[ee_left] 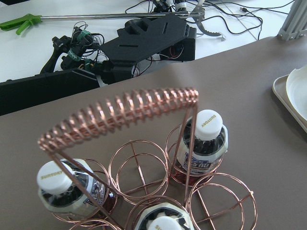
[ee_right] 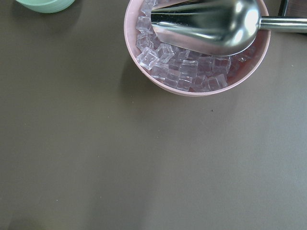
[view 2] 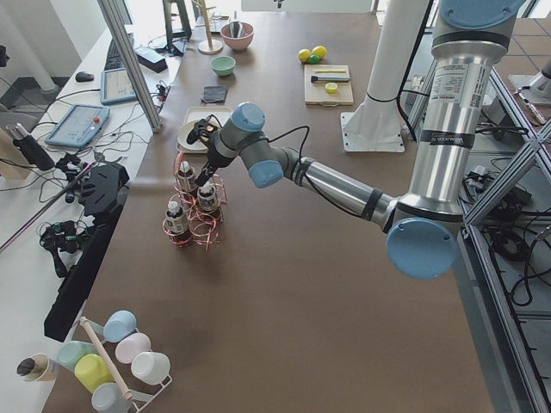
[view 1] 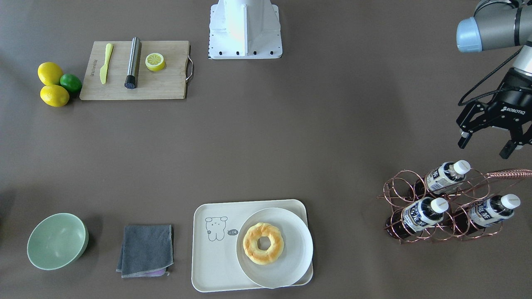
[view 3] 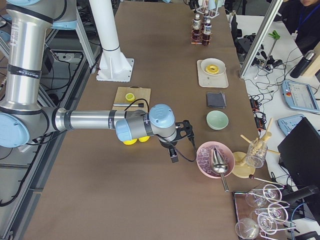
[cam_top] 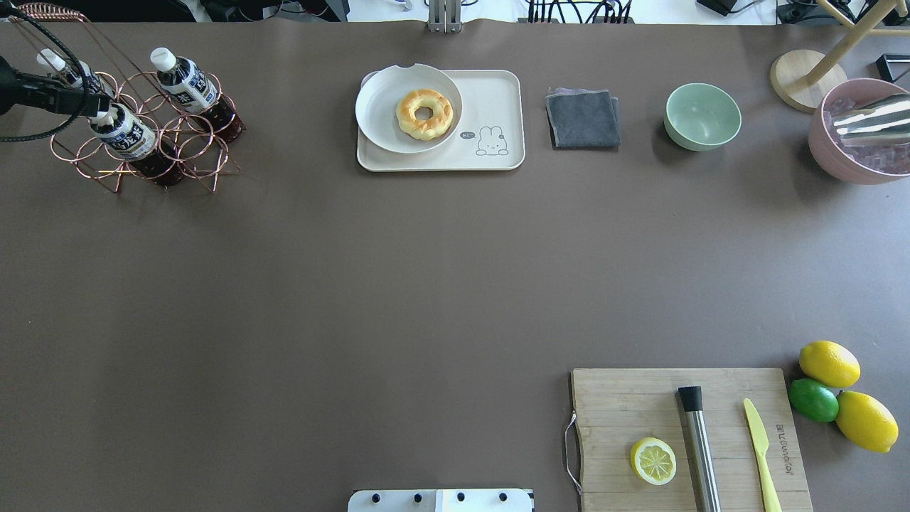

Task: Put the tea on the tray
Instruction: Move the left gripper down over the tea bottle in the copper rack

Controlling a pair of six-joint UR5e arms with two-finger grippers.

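The tray (view 1: 214, 257) lies at the table edge far from the robot's base, with a round white plate (view 1: 297, 249) on the half of it toward the robot's left and a ring doughnut (view 1: 263, 243) on that plate. The other half of the tray, with the cartoon outline, is bare. The tea (view 1: 444, 176) is off the tray and well apart from it toward the robot's left. It stands upright in a copper wire rack (ee_left: 124, 112) with two other bottles (view 1: 419, 214) just like it. The left gripper (view 1: 485, 146) hangs in the air just above that rack, equally far from the tray, with its jaws spread wide and nothing between them, touching no bottle. On the tray's other side, toward the robot's right, come a folded grey cloth (view 1: 145, 249) just beside it, then a green bowl (view 1: 56, 241), then a pink bowl of ice cubes (ee_right: 196, 48) with a metal scoop (ee_right: 201, 24) in it. The right gripper (view 3: 174, 156) hangs near that ice bowl, well apart from the tray. Its jaws are spread wide.
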